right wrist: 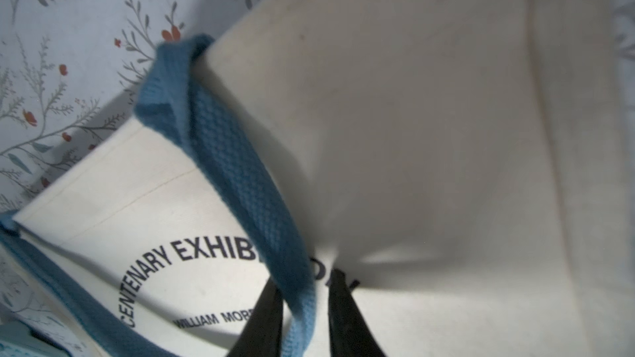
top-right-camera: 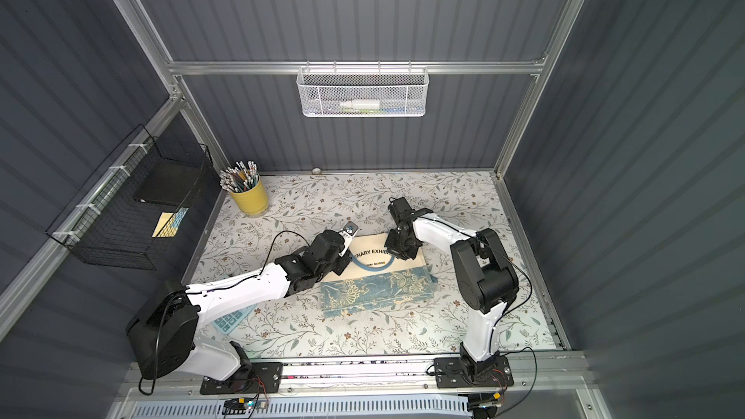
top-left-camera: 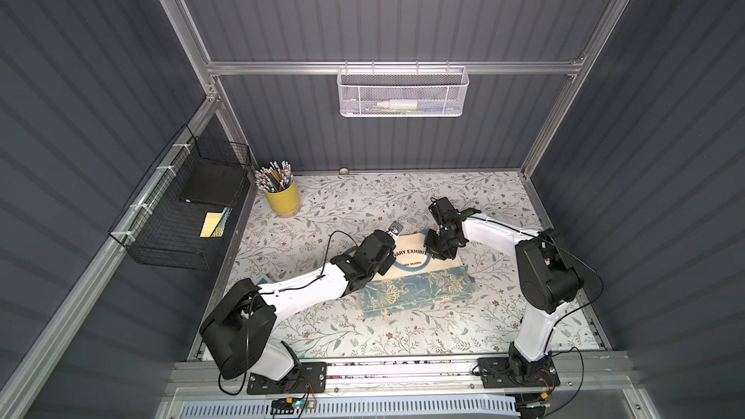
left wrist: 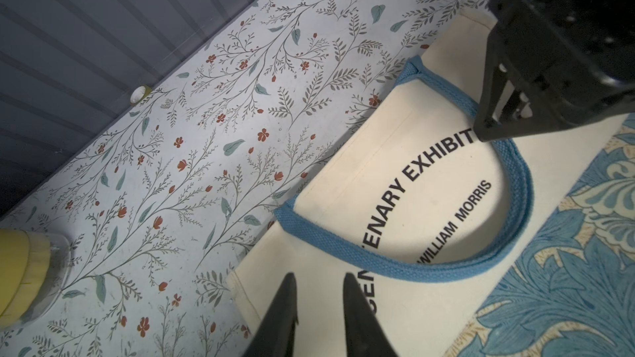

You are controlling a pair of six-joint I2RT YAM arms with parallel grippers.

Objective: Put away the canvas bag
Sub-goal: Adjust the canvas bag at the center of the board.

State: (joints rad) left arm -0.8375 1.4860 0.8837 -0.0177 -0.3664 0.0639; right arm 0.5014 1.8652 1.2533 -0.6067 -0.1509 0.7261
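Open table (top-left-camera: 363, 332) surrounds the canvas bag (top-left-camera: 439, 268), which lies flat. My left gripper (left wrist: 318, 274) hangs over the bag's corner, jaws narrowly apart and empty. My right gripper (right wrist: 305, 276) pinches the bag's blue handle (right wrist: 237, 166) with puckered canvas. Only its wrist view shows that; the top views hide it.

You'll find the canvas bag (top-left-camera: 423, 288) lying flat at centre, slightly right, cream face up with black "WILLIAM MORRIS" lettering. Its blue handle (left wrist: 515, 200) loops across the print, and its blue-and-gold floral band (top-right-camera: 379, 292) runs along the near edge.
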